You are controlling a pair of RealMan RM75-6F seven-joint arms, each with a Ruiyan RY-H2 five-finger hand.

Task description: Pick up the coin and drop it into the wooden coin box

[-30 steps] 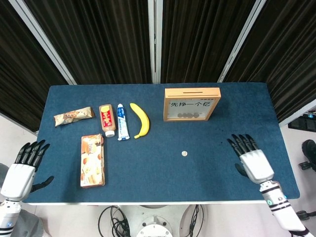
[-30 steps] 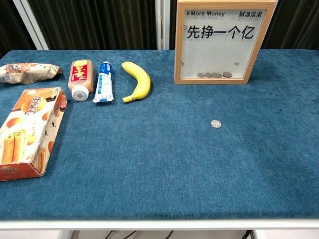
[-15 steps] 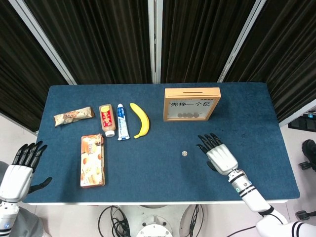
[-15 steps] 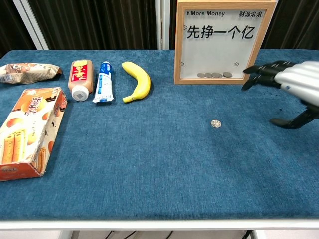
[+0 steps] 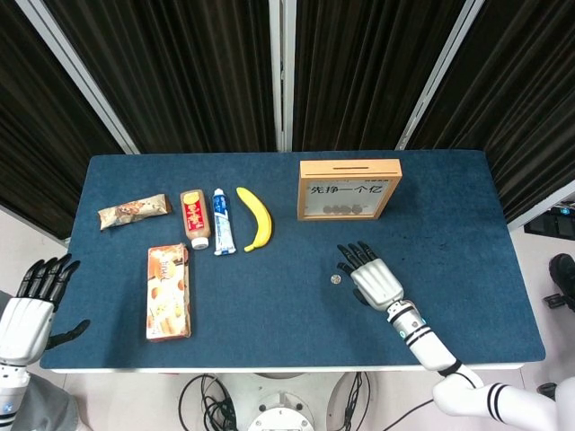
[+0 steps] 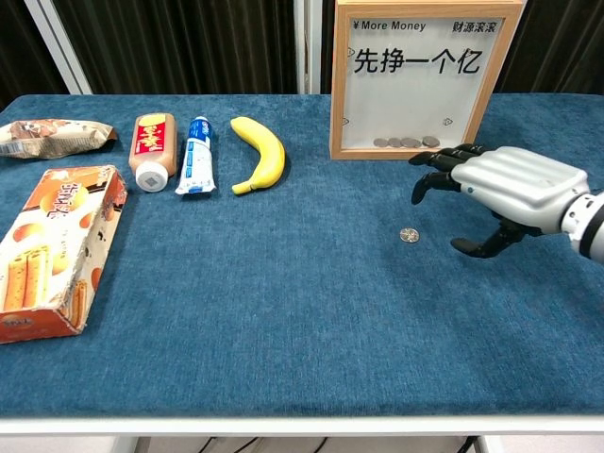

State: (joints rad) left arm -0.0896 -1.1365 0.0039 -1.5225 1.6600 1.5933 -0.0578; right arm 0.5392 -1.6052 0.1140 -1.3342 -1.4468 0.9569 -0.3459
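- Small silver coin: flat on the blue cloth table, right of centre, nearer than the box, not held.
- My right hand: just right of the coin, above the cloth, fingers spread, grasping nothing.
- Wooden-framed coin box with clear front: upright at the far side, coins along its bottom.
- My left hand: off the table's near left edge, fingers apart, empty.
- Yellow banana: just left of the box.
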